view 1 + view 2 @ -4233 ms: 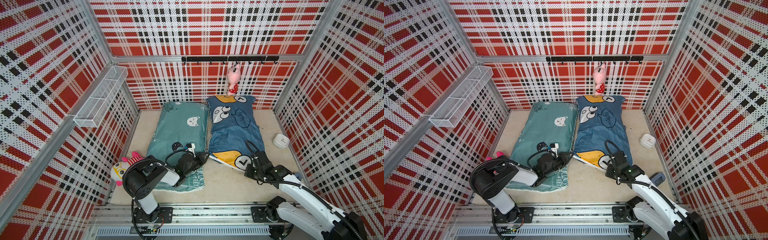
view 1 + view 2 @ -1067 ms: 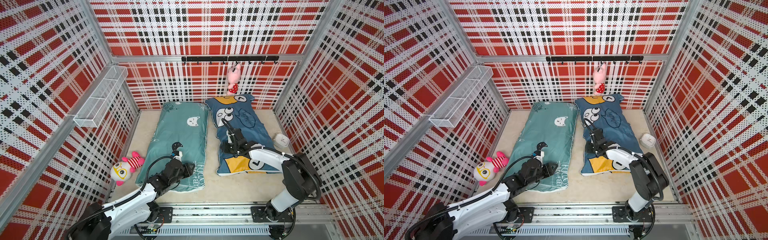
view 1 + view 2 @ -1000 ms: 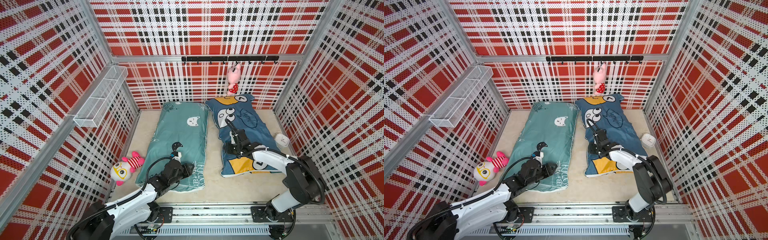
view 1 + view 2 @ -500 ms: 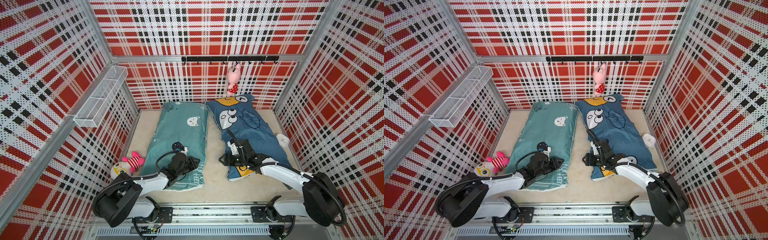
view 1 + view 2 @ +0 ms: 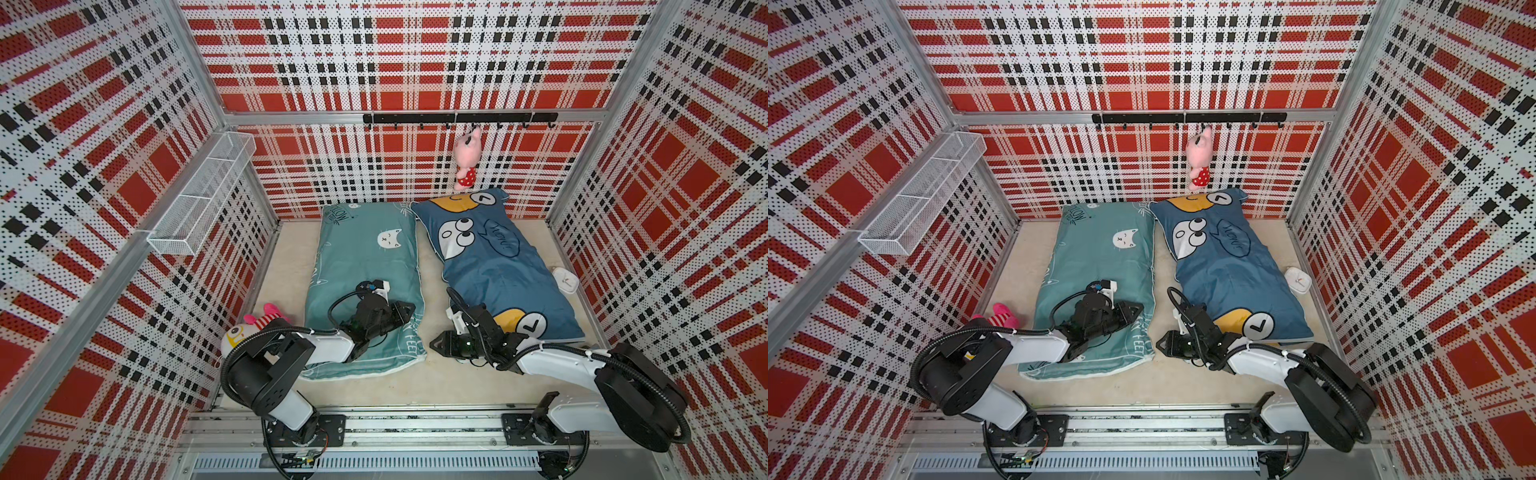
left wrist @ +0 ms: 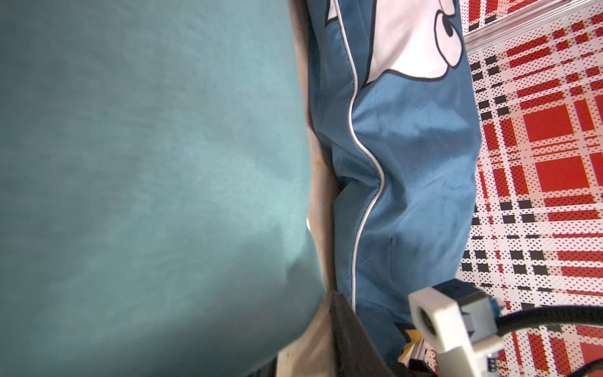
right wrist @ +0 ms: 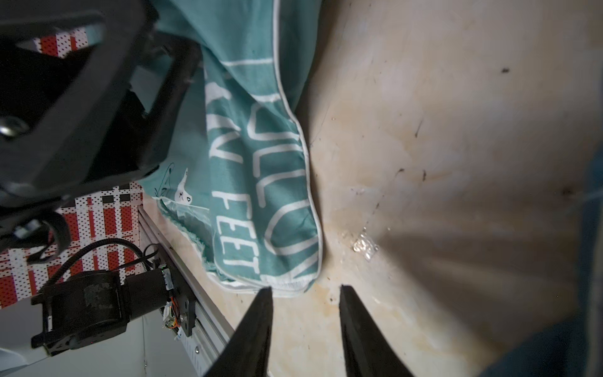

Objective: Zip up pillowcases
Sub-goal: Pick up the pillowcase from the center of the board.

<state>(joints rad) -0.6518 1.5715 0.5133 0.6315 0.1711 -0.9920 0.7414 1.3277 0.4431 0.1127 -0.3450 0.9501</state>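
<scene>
Two pillowcases lie side by side on the beige worktop (image 5: 428, 386): the teal pillowcase (image 5: 365, 257) with cat faces and the blue pillowcase (image 5: 494, 266) with big cartoon faces, a narrow strip of worktop between them. The left gripper (image 5: 409, 309) lies low on the near end of the teal pillowcase, its tip pointing across toward the blue one; its fingers are not clearly shown in any view, so I cannot tell whether they are parted or closed, or whether they pinch fabric. In the left wrist view, teal cloth fills the frame beside the blue pillowcase's white piping. The right gripper (image 5: 436, 345) sits low over bare worktop just off the near corner of the blue pillowcase, pointing toward the teal one. In the right wrist view its two dark fingers (image 7: 257, 329) stand parted with nothing between them, and the near corner of the teal pillowcase, printed with white lettering, lies just ahead of the tips. A small white object (image 5: 565, 280) rests beyond the far side of the blue pillowcase.
</scene>
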